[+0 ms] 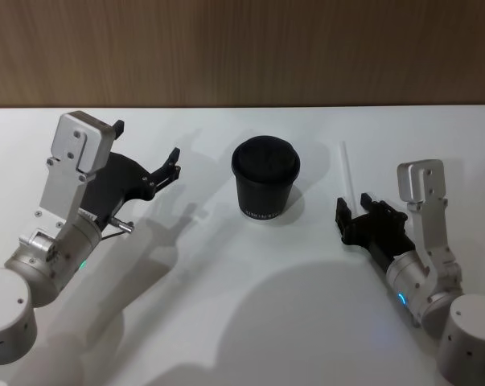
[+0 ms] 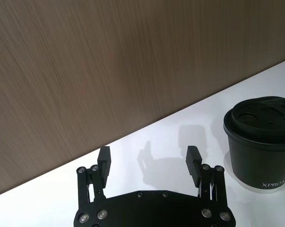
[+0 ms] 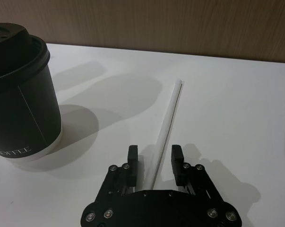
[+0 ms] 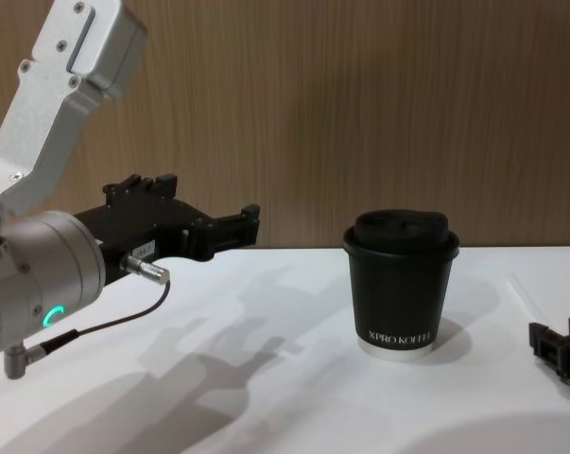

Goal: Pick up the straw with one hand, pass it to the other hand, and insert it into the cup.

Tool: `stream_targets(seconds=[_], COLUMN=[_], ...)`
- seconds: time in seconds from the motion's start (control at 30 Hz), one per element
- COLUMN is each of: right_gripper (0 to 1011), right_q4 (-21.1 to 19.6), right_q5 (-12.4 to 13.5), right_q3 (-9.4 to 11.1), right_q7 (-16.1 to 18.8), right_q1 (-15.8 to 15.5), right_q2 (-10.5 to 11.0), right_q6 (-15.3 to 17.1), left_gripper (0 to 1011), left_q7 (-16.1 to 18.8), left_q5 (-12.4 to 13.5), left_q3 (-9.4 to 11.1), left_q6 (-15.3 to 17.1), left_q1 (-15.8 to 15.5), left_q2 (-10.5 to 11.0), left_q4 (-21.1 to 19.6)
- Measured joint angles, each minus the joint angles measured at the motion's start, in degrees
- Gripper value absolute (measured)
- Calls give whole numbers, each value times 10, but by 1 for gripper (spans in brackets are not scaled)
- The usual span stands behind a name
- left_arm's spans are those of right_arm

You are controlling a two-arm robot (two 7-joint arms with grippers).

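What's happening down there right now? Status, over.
Right gripper open, astride the flat-lying straw. Left gripper open, raised left of upright cup. Nothing blocking the straw.

Cup (image 4: 401, 284): white capital lettering low on side wall, just above white bottom rim.
- Chest view: full line reads "XPRO KOFFEE", last letters squeezed where wall curves away.
- Left wrist view: "XPRO K" (image 2: 273, 185), rest cut off at picture edge.
- Right wrist view: "KOFFEE" (image 3: 12, 151), start of line out of sight.
- Head view: same white line on wall, too small to read.
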Motion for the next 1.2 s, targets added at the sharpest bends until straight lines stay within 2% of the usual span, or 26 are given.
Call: stream_targets(seconds=[0.03, 0.07, 0.43, 0.73, 1.0, 1.2], right_gripper=[413, 413, 72, 2, 0, 0], right_q4=[0, 0, 0, 1, 1, 5], right_q5=[0, 0, 0, 0, -1, -12], right_q3=[0, 0, 0, 0, 0, -2], right_q7=[0, 0, 1, 1, 1, 1], right_q1=[0, 0, 0, 0, 0, 1], right_q2=[0, 0, -1, -1, -1, 2], right_q6=[0, 0, 0, 0, 0, -21], left_gripper=[1002, 1001, 1001, 1001, 1001, 1001], left_q7=[0, 0, 0, 0, 0, 0], left_q5=[0, 0, 0, 0, 0, 0], left_q3=[0, 0, 0, 0, 0, 0], left_q6=[0, 0, 0, 0, 0, 0], left_q1=[0, 0, 0, 0, 0, 0], left_q2=[0, 0, 0, 0, 0, 0], left_q4=[0, 0, 0, 0, 0, 0])
